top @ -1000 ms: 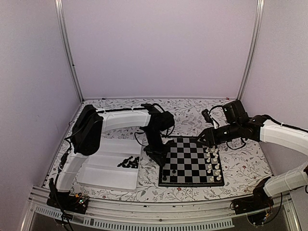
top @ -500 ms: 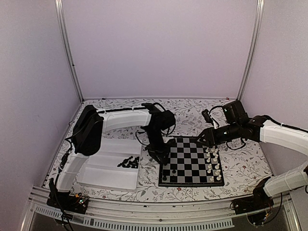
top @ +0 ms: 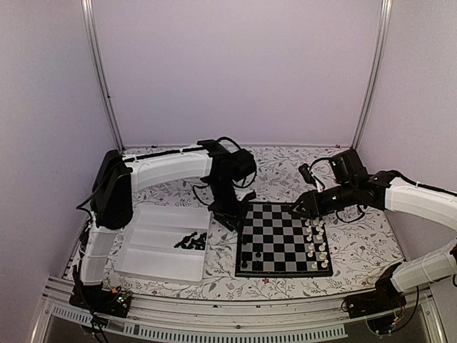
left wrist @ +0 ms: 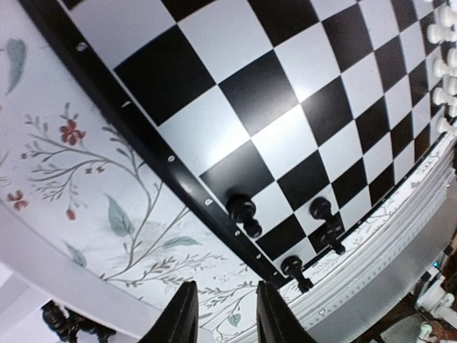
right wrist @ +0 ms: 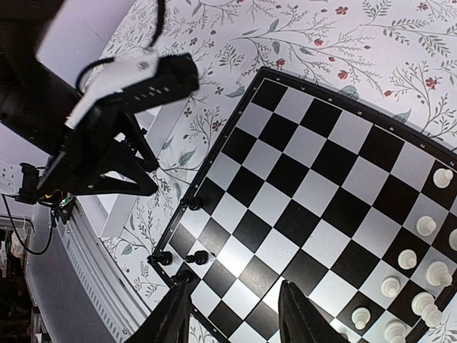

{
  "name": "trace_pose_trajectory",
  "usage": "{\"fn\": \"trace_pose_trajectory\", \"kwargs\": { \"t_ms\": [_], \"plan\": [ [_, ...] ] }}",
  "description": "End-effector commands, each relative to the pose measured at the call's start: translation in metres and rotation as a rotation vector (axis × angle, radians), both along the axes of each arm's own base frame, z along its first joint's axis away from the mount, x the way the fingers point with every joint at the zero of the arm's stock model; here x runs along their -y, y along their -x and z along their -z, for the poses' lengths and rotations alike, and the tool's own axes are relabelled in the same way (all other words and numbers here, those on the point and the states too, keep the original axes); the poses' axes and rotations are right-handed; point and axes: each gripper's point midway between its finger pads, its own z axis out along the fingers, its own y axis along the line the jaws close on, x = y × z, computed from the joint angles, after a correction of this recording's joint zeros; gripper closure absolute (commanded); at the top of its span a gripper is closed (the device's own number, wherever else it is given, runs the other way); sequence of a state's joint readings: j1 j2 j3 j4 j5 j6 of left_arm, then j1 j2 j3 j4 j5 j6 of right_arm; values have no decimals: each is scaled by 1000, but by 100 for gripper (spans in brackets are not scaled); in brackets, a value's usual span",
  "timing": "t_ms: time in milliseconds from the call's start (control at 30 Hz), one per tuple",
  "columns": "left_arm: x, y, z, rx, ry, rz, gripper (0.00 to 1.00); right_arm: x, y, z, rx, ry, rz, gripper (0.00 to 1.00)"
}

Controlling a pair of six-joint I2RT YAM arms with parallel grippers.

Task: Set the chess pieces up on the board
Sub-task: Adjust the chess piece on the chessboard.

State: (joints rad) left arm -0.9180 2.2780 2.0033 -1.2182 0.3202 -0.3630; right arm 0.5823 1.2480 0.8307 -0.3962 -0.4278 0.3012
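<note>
**Black side barely begun: four men on the board, the heap left in the tray**

Four black chess pieces (left wrist: pixel 243 211) are seen standing on the board (top: pixel 282 236), grouped on squares by its near-left corner. The remaining black pieces (top: pixel 191 241) are heaped in the white tray (top: pixel 153 250), at the end nearest the board. The white pieces (top: pixel 315 243) are ranked along the board's right side, so only the black side looks unfinished.

The left gripper (left wrist: pixel 225 296) is held above the flowered table cover (left wrist: pixel 86 164), just off the board's left edge and clear of the placed men. Its jaws are parted by a narrow gap, and nothing is pinched between them. The right gripper (right wrist: pixel 234 289) is poised over the far right part of the board, jaws spread and likewise empty.

The step in hand is judged to be the turn-round between one placement and the next pick. The task is judged to be at an early stage on the black side.

A reach of the right arm over to the board's left side is called for next. A single piece must later be singled out at the fringe of the heap, since the men are tiny and lie touching. A narrow, well-centred pinch would be needed, followed by an upright set-down on a free square without the standing neighbours being knocked.
</note>
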Motion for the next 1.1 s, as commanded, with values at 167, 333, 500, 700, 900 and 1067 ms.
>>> {"fn": "trace_pose_trajectory", "kwargs": {
  "t_ms": [167, 333, 500, 700, 900, 1067],
  "plan": [
    [4, -39, -80, 405, 215, 18, 68, -30, -3, -5, 70, 92, -94, 60],
    [-26, -64, -130, 666, 231, -94, 64, -69, 4, 8, 116, 218, -219, 64],
    [-87, -87, -191, 980, 231, -328, 24, -108, 11, 32, 124, 347, -325, 65],
    [-130, -87, -202, 1072, 267, -440, 8, -135, 16, 58, 81, 410, -384, 64],
    [-139, -81, -193, 1044, 250, -438, 11, -140, 17, 89, 11, 482, -397, 62],
    [-138, -81, -193, 1030, 265, -440, 11, -141, 16, 102, -21, 508, -386, 62]
  ]
}}
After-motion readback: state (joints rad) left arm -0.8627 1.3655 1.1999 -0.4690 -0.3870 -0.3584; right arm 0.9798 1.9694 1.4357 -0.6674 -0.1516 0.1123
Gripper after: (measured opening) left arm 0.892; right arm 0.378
